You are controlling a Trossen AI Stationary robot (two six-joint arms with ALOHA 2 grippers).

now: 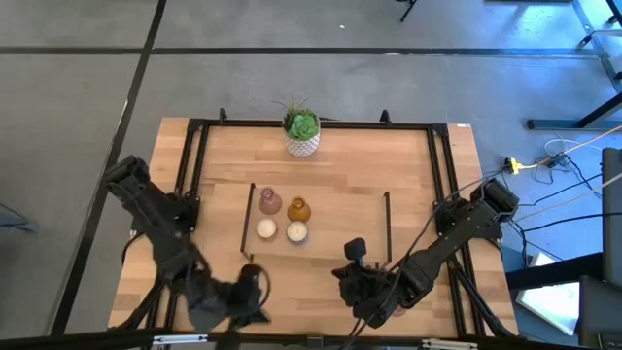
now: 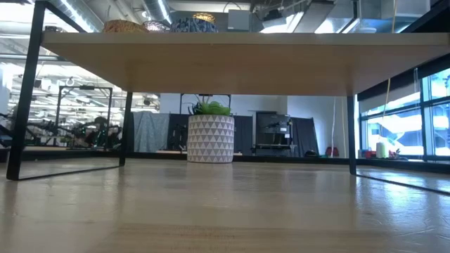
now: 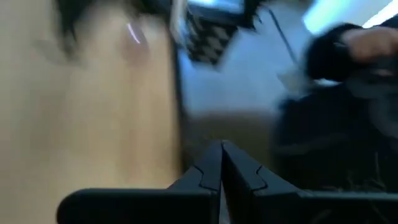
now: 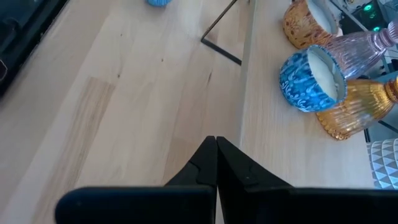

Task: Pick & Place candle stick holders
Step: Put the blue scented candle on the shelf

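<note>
Several candle stick holders stand by their bases on the left part of a raised wooden shelf (image 1: 340, 219): a pink glass one (image 1: 270, 202), an amber glass one (image 1: 298, 209) and two low round ones with white tops (image 1: 265, 228) (image 1: 296, 231). The right wrist view shows them close up: a blue-patterned cup (image 4: 311, 78), an amber ribbed one (image 4: 357, 109), a pink ribbed one (image 4: 367, 46) and a brown cup (image 4: 308, 22). My right gripper (image 1: 355, 251) (image 4: 216, 143) is shut and empty near the shelf's front edge. My left gripper (image 1: 258, 287) (image 3: 221, 149) is shut and empty at the table's near left.
A white patterned pot with a green plant (image 1: 302, 131) (image 2: 210, 137) stands at the table's far edge. The shelf's black legs (image 1: 249, 219) (image 1: 389, 228) stand on either side of it. A black frame (image 1: 194, 156) runs around the table. Bare wood lies right of the holders.
</note>
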